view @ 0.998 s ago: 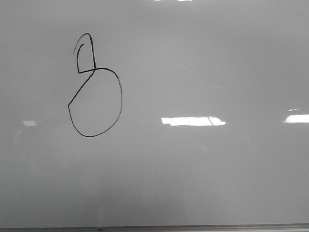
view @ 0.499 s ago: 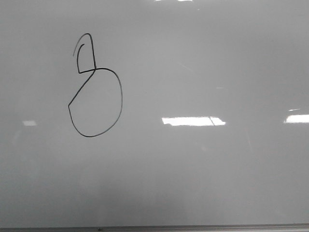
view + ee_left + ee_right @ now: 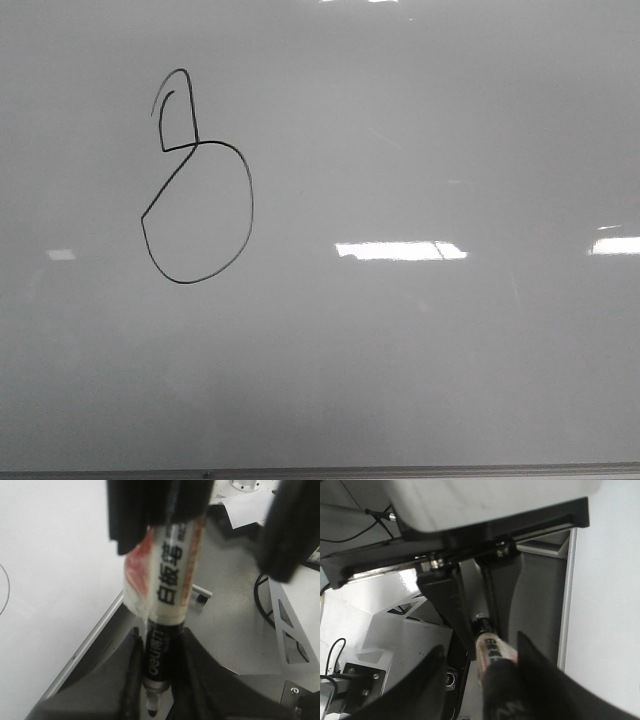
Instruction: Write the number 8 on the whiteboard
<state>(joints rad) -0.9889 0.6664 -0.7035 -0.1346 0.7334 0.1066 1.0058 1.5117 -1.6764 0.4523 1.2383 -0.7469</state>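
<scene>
The number 8 (image 3: 195, 146) is a thin black figure at the upper left of the whiteboard (image 3: 420, 130), with a big round lower loop and a small angular upper loop. No gripper shows in the front view. In the left wrist view my left gripper (image 3: 160, 647) is shut on a whiteboard marker (image 3: 172, 580) near its bare tip, beside the whiteboard's edge (image 3: 50, 555). My right gripper (image 3: 215, 520) stands open around the marker's rear end. In the right wrist view the right gripper (image 3: 480, 650) straddles the marker (image 3: 492, 652), and the left gripper (image 3: 480, 611) holds its far end.
Bright glare patches (image 3: 400, 250) lie on the board. Its thin grey frame (image 3: 320, 471) runs along the near edge and shows in both wrist views (image 3: 90, 640) (image 3: 565, 605). White robot base parts (image 3: 385, 645) and black cables (image 3: 262, 605) lie off the board.
</scene>
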